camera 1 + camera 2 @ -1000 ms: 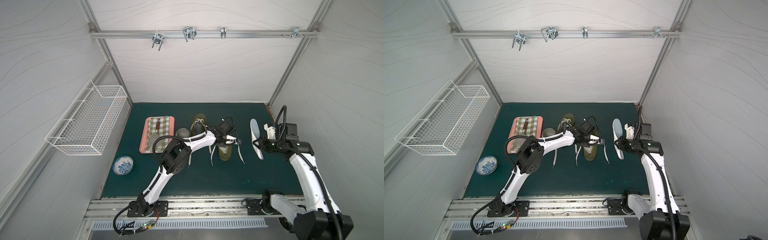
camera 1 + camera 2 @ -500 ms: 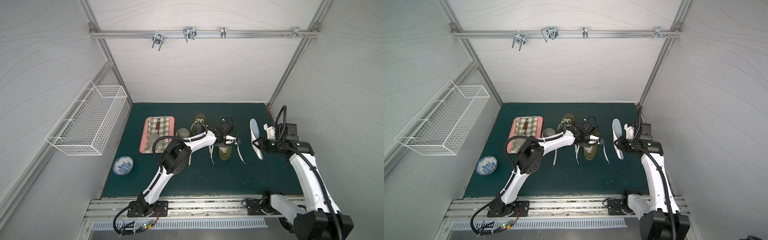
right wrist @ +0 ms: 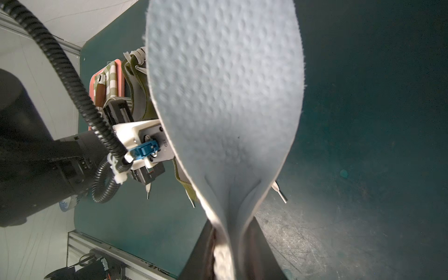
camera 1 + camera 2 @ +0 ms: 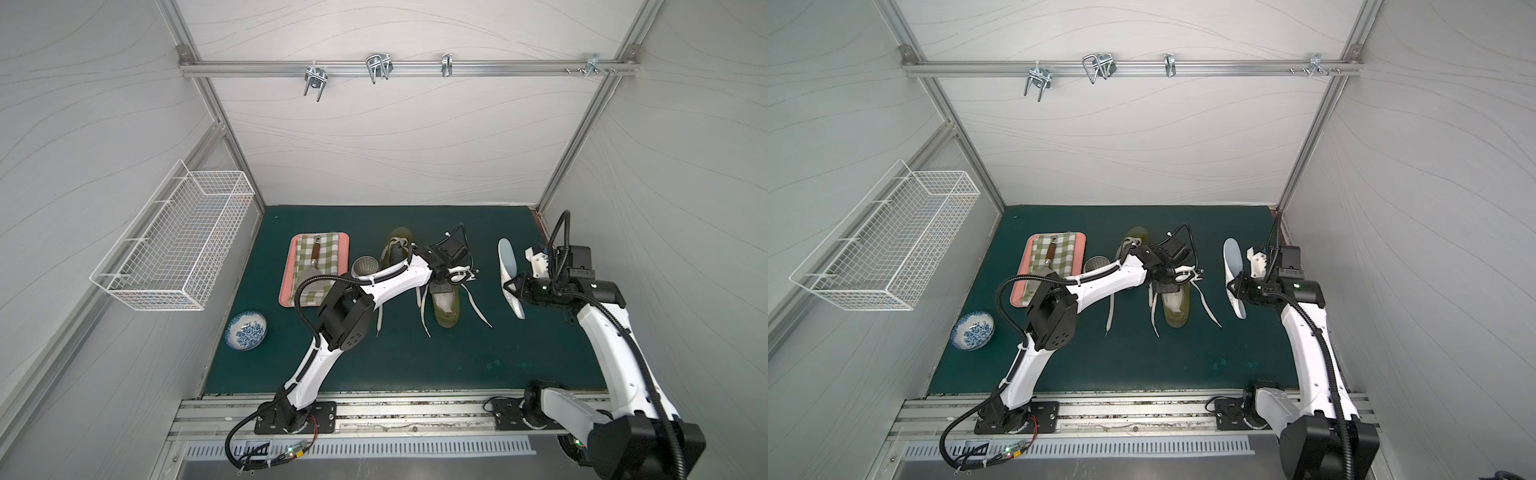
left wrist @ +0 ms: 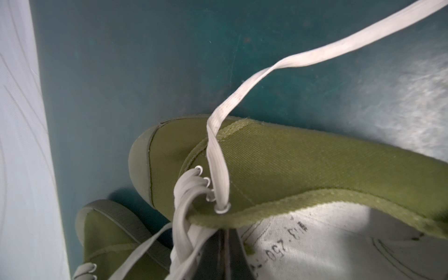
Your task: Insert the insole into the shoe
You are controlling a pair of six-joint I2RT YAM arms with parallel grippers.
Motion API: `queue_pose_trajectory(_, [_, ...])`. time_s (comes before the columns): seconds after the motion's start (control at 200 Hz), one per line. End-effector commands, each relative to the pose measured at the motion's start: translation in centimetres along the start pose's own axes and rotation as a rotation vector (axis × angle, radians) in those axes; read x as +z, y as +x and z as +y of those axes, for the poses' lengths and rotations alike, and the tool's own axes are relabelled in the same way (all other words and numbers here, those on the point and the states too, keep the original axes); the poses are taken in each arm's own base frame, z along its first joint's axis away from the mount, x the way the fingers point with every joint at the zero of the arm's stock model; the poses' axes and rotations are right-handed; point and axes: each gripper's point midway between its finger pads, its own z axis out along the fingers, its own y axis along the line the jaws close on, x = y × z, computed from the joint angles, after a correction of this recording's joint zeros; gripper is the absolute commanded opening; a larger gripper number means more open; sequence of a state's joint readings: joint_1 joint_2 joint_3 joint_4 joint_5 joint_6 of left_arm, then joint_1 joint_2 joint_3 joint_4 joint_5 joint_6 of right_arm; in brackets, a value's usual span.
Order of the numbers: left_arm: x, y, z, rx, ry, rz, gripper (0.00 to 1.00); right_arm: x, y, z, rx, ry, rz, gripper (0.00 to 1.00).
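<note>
Pinching the shoe (image 5: 303,164) rim with our left gripper (image 5: 226,236), we hold the insole (image 3: 225,97) clamped in our right gripper (image 3: 231,226), well apart; insertion not yet begun

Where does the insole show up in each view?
Both top views: insole right of centre, to the right of the shoe.
Left wrist: not in it; the shoe shows instead.
Right wrist: insole fills the centre, dimpled face showing.
Shared landmark: the green mat, in all four.
</note>
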State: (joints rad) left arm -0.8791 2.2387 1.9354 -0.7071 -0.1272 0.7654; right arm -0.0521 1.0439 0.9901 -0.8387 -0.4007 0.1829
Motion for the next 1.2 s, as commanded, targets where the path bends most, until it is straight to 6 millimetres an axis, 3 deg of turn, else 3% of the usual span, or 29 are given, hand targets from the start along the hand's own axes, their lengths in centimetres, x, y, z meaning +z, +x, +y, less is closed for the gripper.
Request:
queue_pose_trajectory(0.0, [-3.6, -1.9, 1.1, -0.089, -0.017, -0.068, 0.00, 0.2, 0.4, -0.1, -0.020, 0.005, 0.019, 0.23])
queue_pose_trajectory(0.275, [-4.6, -2.9, 0.4, -0.246, 0.106, -0.129, 0.00, 0.4, 0.7, -0.3, -0.016, 0.013, 0.031, 0.23])
queue_pose_trajectory(0.53, [-5.0, -3.0, 1.1, -0.385, 0.176, -0.169, 0.00, 0.5, 0.8, -0.5, -0.015, 0.016, 0.035, 0.23])
queue_pose_trajectory(0.985, [-4.7, -3.0, 0.5, -0.458, 0.226, -0.184, 0.00, 0.6, 0.9, -0.6, -0.014, 0.019, 0.041, 0.23])
queue_pose_trajectory(1.195, [-5.5, -3.3, 0.6, -0.472, 0.236, -0.207, 0.00, 0.7, 1.0, -0.6, -0.011, 0.016, 0.048, 0.23])
